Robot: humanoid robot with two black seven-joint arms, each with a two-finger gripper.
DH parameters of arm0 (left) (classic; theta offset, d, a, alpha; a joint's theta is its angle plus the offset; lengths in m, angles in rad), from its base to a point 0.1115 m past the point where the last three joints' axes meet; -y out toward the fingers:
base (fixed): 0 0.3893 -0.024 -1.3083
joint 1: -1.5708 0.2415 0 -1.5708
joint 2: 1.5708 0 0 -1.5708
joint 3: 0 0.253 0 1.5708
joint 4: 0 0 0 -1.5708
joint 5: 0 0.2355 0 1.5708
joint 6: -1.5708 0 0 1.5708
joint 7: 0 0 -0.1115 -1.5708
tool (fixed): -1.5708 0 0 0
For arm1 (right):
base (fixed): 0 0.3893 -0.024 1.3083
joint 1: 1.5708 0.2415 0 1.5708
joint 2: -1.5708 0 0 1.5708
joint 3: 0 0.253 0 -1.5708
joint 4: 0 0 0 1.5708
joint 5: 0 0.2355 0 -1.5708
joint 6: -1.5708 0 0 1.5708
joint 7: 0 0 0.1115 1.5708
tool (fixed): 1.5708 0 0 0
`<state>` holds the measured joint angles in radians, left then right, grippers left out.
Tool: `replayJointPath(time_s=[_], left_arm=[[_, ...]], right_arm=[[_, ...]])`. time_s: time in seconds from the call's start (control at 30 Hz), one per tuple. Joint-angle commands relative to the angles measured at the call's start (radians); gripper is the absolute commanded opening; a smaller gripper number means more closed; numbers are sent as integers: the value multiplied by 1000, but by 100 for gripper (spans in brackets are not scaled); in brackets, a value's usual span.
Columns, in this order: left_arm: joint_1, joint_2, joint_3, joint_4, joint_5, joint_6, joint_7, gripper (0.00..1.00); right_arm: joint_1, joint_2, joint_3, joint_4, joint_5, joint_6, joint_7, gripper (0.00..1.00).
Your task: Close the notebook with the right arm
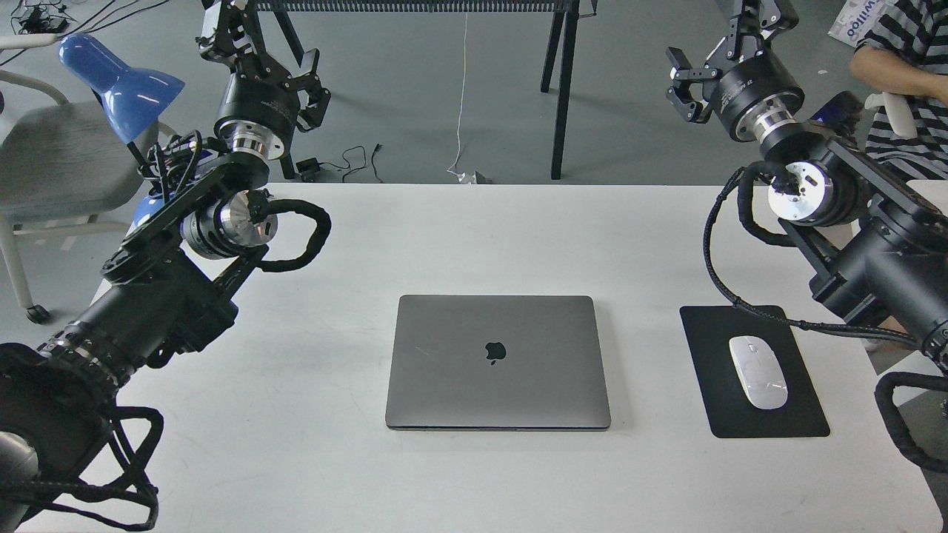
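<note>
Closed MacBook-style notebook [498, 363] lying flat at the white table's [311, 459] centre, lid down, dark apple logo up. At three o'clock from it, just beside, a black mouse pad [763, 414] carrying a white mouse [758, 371]. Right arm [852, 222] raised at two o'clock, well apart from the notebook; right gripper [685, 81] empty, fingers wide open. Left gripper [222, 22] up at eleven o'clock, partly cut by the frame edge, fingers likewise wide open. Blue desk lamp [122, 85] at ten o'clock.
</note>
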<state>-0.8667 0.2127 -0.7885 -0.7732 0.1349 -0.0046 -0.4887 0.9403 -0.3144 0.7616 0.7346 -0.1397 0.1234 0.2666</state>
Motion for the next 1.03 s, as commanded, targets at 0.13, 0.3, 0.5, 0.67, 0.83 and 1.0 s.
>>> replayJointPath(time_s=[0.13,0.3,0.5,0.67,0.83,1.0], left_arm=[[0,1,0,0,0,0,0,100],[0,-1,0,0,0,0,0,100],[0,1,0,0,0,0,0,100],[0,1,0,0,0,0,0,100],[0,1,0,0,0,0,0,100],[0,1,0,0,0,0,0,100]], right_arm=[[-29,43,67,3,0,-16,3,100],[-29,57,68,8,0,-18,5,100],[-29,61,67,9,0,-19,5,100],[-31,63,68,9,2,-19,5,100],[-31,70,68,8,2,-19,5,100],[-31,69,68,8,0,-19,5,100]])
